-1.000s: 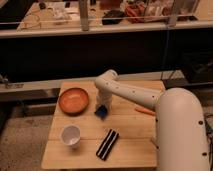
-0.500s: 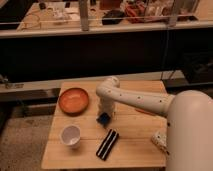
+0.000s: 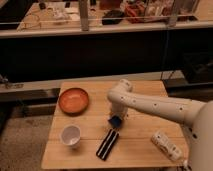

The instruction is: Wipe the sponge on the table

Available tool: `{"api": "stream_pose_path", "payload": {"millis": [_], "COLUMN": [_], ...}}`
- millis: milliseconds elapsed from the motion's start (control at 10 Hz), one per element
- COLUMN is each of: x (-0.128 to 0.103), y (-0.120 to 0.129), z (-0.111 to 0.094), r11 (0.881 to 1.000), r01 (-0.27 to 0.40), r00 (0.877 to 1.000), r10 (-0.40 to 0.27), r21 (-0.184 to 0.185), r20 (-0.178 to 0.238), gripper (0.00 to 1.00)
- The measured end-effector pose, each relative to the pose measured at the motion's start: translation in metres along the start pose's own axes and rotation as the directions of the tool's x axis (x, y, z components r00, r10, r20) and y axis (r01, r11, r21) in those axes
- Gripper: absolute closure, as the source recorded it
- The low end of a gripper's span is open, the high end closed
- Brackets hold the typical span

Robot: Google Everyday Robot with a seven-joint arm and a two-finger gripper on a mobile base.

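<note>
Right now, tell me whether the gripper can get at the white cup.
Probably yes. The gripper, shut on the sponge, has bare table between it and the white cup; the black bar lies off that path. It must release the sponge first.

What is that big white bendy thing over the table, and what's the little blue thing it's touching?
That white thing is a robot's arm. One camera looks down on everything from above. At the arm's tip is its gripper, two fingers that pinch. It is down near the middle of the wooden table, closed on a small blue sponge that seems to rest on the wood. Also on the table: an orange bowl, a white cup and a black bar.
</note>
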Motion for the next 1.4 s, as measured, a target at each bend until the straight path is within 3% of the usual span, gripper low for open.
{"api": "stream_pose_path", "payload": {"millis": [300,600,1000,1400], "x": [0.012,0.045,0.091,0.087], "y": [0.017,0.005,-0.024,-0.082], "z": [0.003,0.016,0.021,0.032], "r11": [0.998,0.998,1.0,0.993], "r01": [-0.062,-0.059,-0.014,0.111], "r00": [0.998,0.998,1.0,0.994], "r10": [0.062,0.058,0.014,-0.111], "r21": [-0.012,-0.006,0.008,0.037], "r20": [-0.017,-0.019,-0.027,-0.005], "gripper": [0.59,0.59,0.59,0.59]}}
